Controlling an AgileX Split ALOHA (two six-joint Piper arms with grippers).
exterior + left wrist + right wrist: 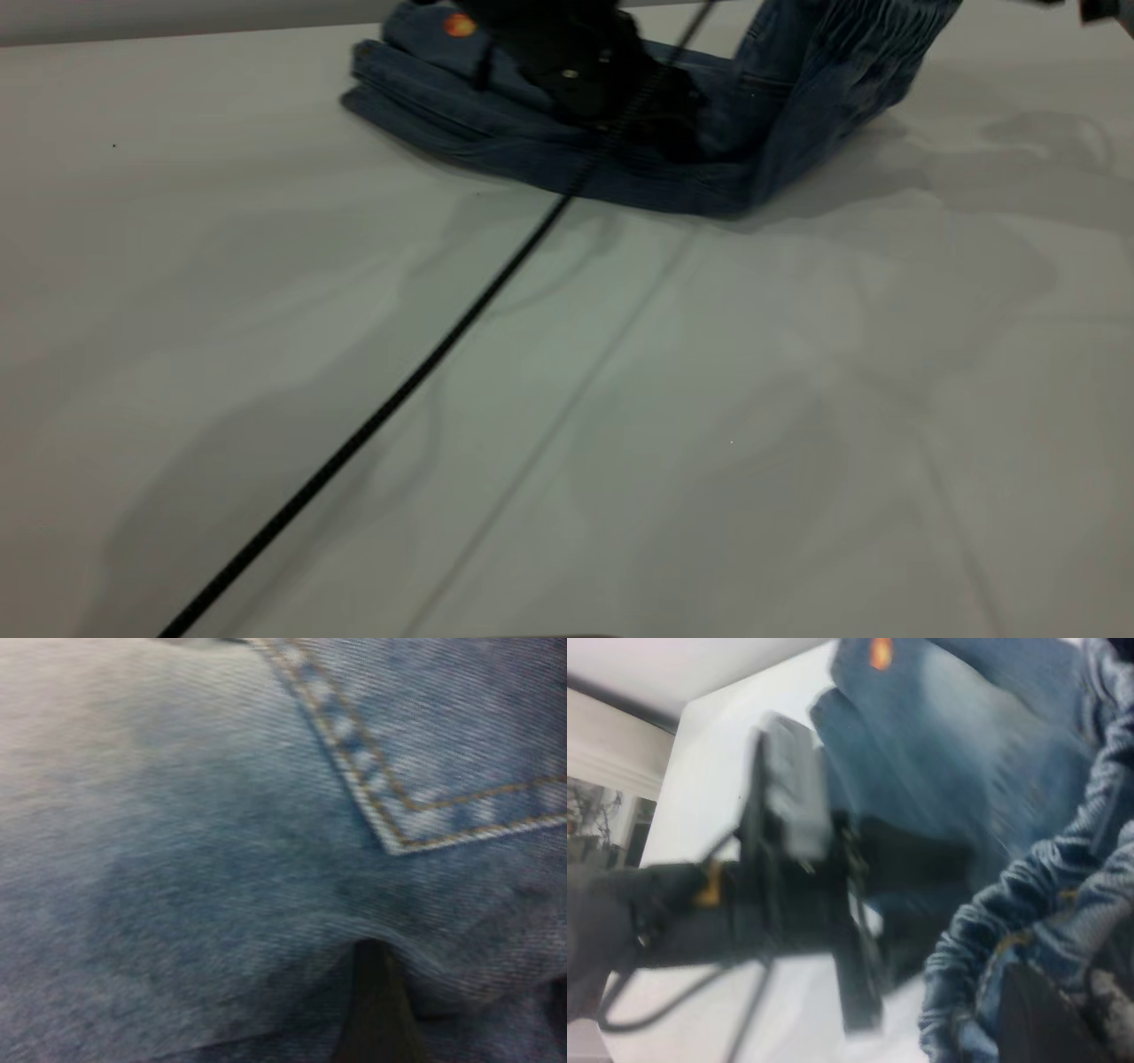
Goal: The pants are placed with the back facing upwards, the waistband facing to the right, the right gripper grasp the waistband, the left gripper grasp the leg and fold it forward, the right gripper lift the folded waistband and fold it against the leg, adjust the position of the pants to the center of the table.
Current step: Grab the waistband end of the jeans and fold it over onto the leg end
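Note:
The pants point(496, 133) lie folded at the far side of the table point(709, 425), the orange ball print point(459, 25) on the leg facing up. My left gripper point(620, 106) rests down on the folded denim; its wrist view is filled with cloth and a pocket seam point(390, 806), and one dark finger point(376, 1010) presses into the fabric, jaws apart. The ruched waistband point(842, 62) is raised off the table at the right. My right gripper point(1067, 1001) is shut on the waistband point(983, 939); it is above the exterior view's top edge.
A black cable point(399, 390) runs slantwise across the table from the left arm toward the near edge. The left arm's black frame and grey block point(793, 806) stand close beside the raised waistband. A wide stretch of white table lies in front of the pants.

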